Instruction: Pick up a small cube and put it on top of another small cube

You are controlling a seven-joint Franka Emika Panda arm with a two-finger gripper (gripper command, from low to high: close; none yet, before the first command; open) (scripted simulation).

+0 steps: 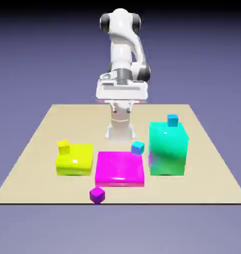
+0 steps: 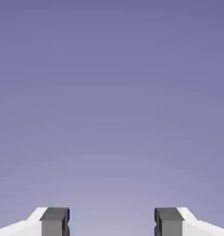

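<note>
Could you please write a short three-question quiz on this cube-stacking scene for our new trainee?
1. True or false: the small purple cube rests on the large magenta block.
2. What does the small yellow cube sit on? A) the table B) the large yellow block C) the tall green block
3. In the hand view, what shows between the fingertips of the gripper?

Key
1. False: it sits on the table, in front of that block.
2. B
3. Nothing but plain backdrop; the jaws stand apart.
</note>
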